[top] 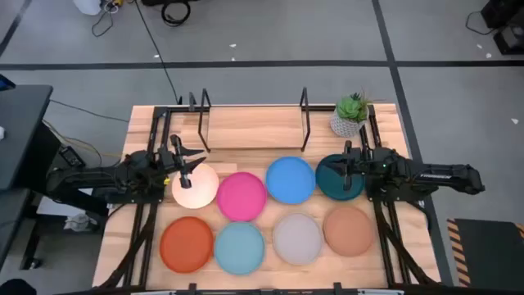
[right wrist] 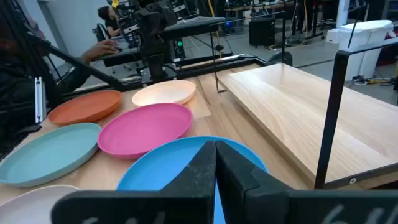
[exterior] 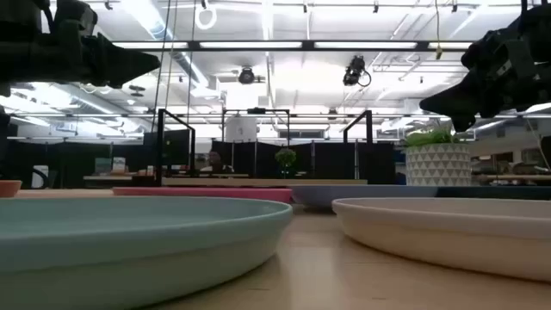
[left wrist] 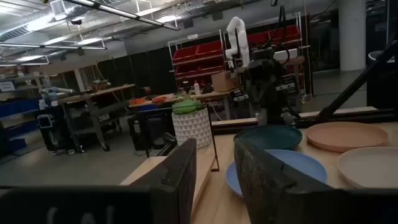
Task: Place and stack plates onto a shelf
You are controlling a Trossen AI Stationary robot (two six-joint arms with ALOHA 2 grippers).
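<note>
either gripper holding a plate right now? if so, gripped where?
Nothing is held. The left gripper hovers open over the cream plate; its fingers have only air between them. The right gripper is shut and empty, above the dark teal plate.

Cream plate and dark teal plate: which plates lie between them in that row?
High view: between cream plate and dark teal plate lie the pink plate and blue plate.

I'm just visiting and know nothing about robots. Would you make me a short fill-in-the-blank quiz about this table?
1. The left gripper hovers over the ____ plate.
2. The number of plates lying on the shelf is ____.
3. The potted plant stands next to the ____ gripper.
4. The pink plate lies between the cream plate and the ____ plate.

Missing words: cream; zero; right; blue
</note>
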